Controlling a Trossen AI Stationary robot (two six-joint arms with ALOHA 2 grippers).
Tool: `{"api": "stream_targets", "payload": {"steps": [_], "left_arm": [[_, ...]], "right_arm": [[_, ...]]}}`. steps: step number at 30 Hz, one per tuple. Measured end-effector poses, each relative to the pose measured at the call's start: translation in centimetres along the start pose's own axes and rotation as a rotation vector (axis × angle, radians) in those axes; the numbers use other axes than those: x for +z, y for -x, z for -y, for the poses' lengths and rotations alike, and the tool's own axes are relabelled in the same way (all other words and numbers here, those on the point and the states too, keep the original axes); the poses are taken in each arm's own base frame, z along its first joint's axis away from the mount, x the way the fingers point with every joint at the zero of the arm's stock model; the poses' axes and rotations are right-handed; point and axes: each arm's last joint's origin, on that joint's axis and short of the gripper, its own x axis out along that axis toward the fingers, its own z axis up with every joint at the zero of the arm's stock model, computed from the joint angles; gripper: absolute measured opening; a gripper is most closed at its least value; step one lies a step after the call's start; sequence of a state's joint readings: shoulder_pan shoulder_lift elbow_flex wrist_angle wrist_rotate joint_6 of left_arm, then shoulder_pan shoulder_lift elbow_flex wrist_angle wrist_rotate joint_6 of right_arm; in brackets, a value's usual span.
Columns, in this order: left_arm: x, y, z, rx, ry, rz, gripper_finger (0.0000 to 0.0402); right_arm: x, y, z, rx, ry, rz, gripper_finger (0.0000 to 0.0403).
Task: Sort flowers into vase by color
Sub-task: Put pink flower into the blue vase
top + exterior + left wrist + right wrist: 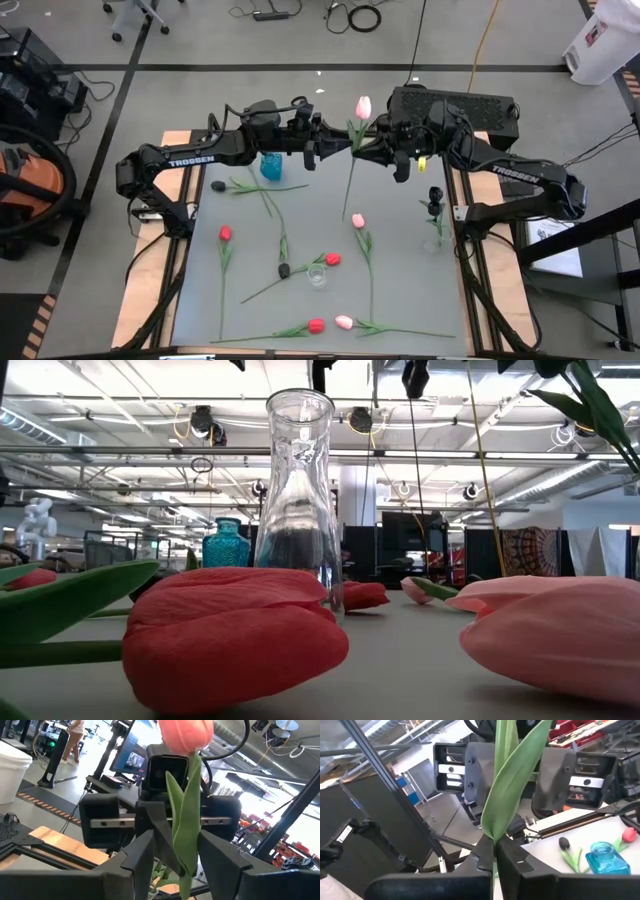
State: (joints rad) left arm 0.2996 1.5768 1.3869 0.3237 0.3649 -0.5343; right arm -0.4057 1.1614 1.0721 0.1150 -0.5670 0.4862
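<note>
Tulip [363, 107]: pink, held aloft right of blue vase [271, 166]; stem hangs down.
Right gripper [357, 143]: clamped shut on stem.
Left gripper [326, 148]: half open, beside stem; nothing gripped.

So the high cam sits above the table [300, 270] looking down at a slant, far enough off to catch both arms plus floor all around. The low cam is right at tabletop level, facing level across into the room, so close to a red tulip head [235, 635] that it fills the foreground. Each wrist cam looks forward past its own fingers, and the two face each other: the left one sees the right gripper [172, 865] head-on just beyond the pink tulip [186, 735], the right one sees the left gripper [520, 775] behind the same stem. High, low and right wrist views all share the blue vase [271, 166].
</note>
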Motion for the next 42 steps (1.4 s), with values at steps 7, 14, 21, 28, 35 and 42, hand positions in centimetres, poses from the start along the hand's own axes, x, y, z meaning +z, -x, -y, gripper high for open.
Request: {"api": "stream_targets", "payload": {"steps": [7,14,21,28,35,42], "left_arm": [[0.0,0.0,0.0,0.000,0.002,0.001,0.0157],[0.0,-0.1,0.3,-0.010,0.006,0.006,0.0157],[-0.6,-0.5,1.1,-0.020,0.009,0.000,0.0157],[-0.8,-0.6,1.0,0.036,0.006,0.023,0.0157],[-0.8,-0.6,0.9,0.071,0.006,0.041,0.0157],[-0.8,-0.6,0.9,0.073,0.007,0.038,0.0157]], "right_arm": [[-0.5,-0.3,-0.3,-0.006,-0.016,-0.026,0.0000],[-0.7,-0.5,-0.5,-0.039,-0.032,-0.021,0.0000],[-0.9,-0.7,-0.2,-0.049,-0.055,-0.030,0.0000],[-1.0,-0.9,-0.1,-0.050,-0.060,-0.032,0.0000],[-0.9,-0.9,-0.1,-0.047,-0.056,-0.027,0.0000],[-0.9,-0.9,-0.1,-0.047,-0.056,-0.026,0.0000]]}}
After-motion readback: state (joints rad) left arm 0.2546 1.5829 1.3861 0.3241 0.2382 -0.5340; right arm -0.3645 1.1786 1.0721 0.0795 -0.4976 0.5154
